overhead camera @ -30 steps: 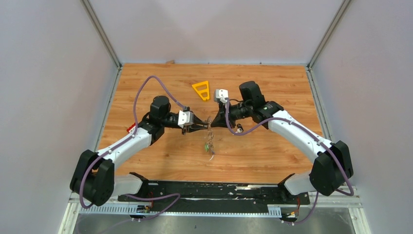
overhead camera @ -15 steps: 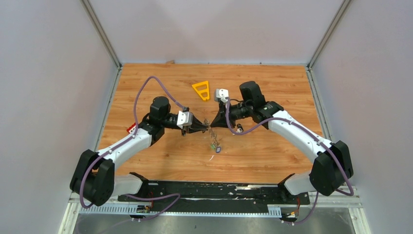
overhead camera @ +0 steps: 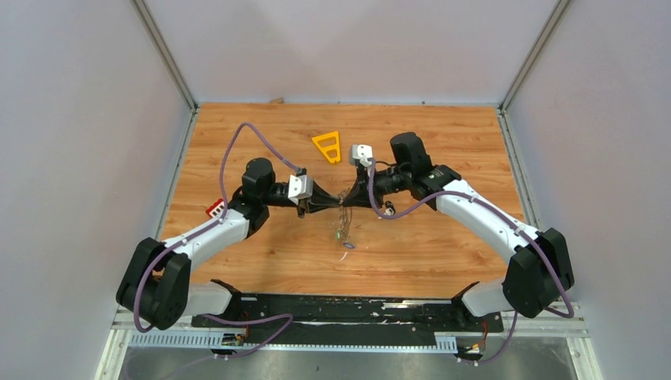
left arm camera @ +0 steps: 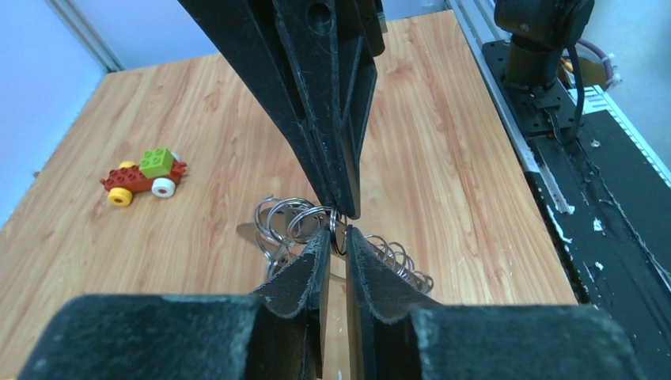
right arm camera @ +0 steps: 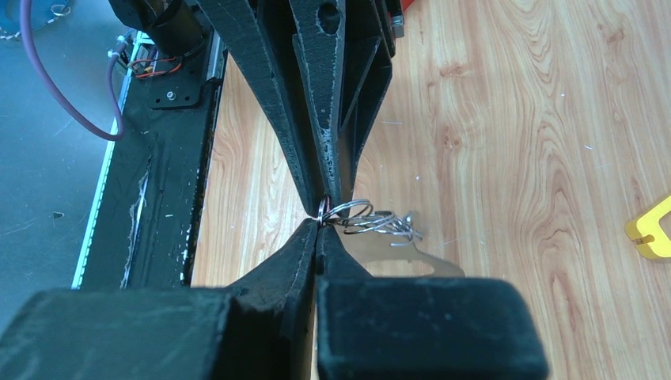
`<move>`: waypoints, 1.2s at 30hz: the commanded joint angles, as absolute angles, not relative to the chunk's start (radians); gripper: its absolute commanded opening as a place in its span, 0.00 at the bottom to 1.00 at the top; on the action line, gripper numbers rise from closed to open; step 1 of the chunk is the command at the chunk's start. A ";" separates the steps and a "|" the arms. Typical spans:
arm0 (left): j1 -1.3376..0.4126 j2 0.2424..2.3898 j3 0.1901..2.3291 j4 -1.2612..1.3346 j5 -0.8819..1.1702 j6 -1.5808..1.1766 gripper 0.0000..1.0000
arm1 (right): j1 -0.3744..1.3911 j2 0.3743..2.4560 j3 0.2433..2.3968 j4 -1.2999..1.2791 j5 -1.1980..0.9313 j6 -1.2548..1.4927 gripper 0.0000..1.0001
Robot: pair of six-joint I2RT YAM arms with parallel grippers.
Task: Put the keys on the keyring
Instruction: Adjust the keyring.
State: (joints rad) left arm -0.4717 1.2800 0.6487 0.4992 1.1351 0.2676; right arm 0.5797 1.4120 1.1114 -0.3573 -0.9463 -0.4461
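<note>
My two grippers meet tip to tip above the table's middle. The right gripper is shut on a small silver ring at its tips. Facing it, the left gripper has its jaws a narrow gap apart, with a small ring spanning that gap. A bunch of wire rings fans out beside the tips. Under them hangs the flat silver keyring. The keys dangle in a thin string toward the table, too small to tell apart.
A yellow triangle frame lies behind the grippers. A red, green and yellow toy block car sits by the right arm. The black base rail runs along the near edge.
The left gripper has moved right up to the right gripper's tips and narrowed its jaws. The hanging keys have swung a little. The right arm has stayed put.
</note>
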 commanded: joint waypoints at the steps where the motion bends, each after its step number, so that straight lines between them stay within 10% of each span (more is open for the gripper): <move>1: -0.479 1.304 0.647 0.618 1.127 0.197 0.17 | 0.576 1.399 1.115 -0.307 -0.988 -0.448 0.00; 9: -0.479 1.296 0.655 0.548 1.105 0.209 0.00 | 0.569 1.399 1.115 -0.307 -0.970 -0.447 0.00; 21: -0.548 1.321 1.057 -0.495 0.804 0.674 0.00 | 0.562 1.385 1.169 -0.394 -0.960 -0.496 0.37; 36: -0.599 1.246 1.086 -0.536 0.788 0.614 0.00 | 0.561 1.370 1.187 -0.470 -1.054 -0.565 0.37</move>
